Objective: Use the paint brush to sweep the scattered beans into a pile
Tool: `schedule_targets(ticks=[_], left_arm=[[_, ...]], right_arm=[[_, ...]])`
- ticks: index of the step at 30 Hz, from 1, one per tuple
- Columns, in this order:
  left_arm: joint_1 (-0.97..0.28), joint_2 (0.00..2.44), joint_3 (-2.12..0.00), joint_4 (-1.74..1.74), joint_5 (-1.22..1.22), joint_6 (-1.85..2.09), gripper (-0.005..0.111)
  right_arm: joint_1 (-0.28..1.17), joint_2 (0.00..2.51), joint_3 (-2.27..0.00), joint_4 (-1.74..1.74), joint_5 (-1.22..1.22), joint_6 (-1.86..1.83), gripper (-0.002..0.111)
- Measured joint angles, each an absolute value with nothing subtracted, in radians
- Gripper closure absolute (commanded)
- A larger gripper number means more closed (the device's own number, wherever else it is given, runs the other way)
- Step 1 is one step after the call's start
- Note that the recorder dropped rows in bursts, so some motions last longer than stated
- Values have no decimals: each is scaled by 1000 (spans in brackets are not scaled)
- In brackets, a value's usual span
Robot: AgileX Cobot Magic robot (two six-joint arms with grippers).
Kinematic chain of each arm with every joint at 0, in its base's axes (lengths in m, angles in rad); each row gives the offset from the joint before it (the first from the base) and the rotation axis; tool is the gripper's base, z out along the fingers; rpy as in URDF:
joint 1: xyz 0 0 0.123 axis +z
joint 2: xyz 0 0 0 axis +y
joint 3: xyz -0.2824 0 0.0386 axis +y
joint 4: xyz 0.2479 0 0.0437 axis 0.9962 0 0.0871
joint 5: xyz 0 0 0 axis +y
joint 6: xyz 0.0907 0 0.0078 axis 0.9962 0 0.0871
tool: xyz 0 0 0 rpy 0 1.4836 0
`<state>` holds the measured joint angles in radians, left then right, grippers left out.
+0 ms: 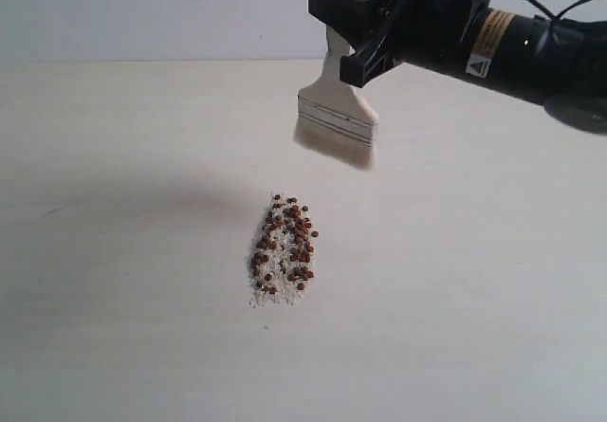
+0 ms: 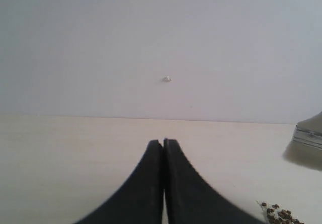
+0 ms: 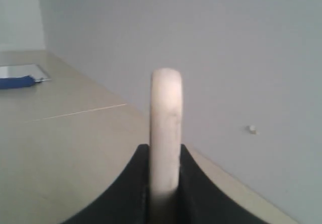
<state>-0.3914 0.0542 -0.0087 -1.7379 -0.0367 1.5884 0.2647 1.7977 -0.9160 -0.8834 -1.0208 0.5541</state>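
Plainly the beans [image 1: 294, 228] are already gathered: reddish-brown ones mixed with whitish grains form a narrow pile [image 1: 283, 249] on the pale table [image 1: 114, 299]. The paint brush [image 1: 337, 109] hangs beyond the pile, on its far side in the exterior view, with bare table between them. The right gripper [image 1: 349, 33] pinches the wooden handle near its upper end. That points the bristles [image 1: 334, 145] down and turns the brush's broad face toward the pile. I judge this hold lets the arm drag the full width of the bristles across the table in one stroke. The left gripper [image 2: 163, 142] is pressed together on nothing and is held well above the table, off to one side of the pile. It is probably parked there, since one arm is enough for sweeping.

The bristles are blurred, but their tips hang clear above the table. The handle's end is cut off at the top edge of the exterior view, and the left arm does not appear there at all. The left wrist view catches only a corner of the pile and one edge of the brush. In the right wrist view the handle and jaws hide everything below, pile included. A small blue thing [image 3: 15, 81] far from the pile is too small to name.
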Motion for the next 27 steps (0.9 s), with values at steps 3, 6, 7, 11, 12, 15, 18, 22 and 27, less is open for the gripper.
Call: schedule_targets(ticks=[3,6,7,11,12,15,18,22,27], left_arm=[[-391,54,-9,-1738,-37,1588,107],[-391,54,-9,-1738,-37,1588,107],[-391,54,-9,-1738,-37,1588,107],[-391,54,-9,-1738,-37,1588,107],[-391,54,-9,-1738,-37,1588,107],[-391,54,-9,-1738,-37,1588,107],[-391,54,-9,-1738,-37,1588,107],[-391,54,-9,-1738,-37,1588,107],[-391,54,-9,-1738,-37,1588,107]], right_arm=[[217,1853,-1025,-1083,-1063,697,108],[199,1924,-1127,-1215,-1109,777,108],[198,1950,-1161,-1242,-1116,788,108],[196,2050,-1276,-1284,-1122,805,108],[196,2081,-1303,-1288,-1120,807,108],[196,2149,-1377,-1295,-1134,807,108],[196,2211,-1440,-1296,-1180,809,108],[196,2282,-1519,-1301,-1201,844,108],[196,2353,-1596,-1364,-1202,927,108]])
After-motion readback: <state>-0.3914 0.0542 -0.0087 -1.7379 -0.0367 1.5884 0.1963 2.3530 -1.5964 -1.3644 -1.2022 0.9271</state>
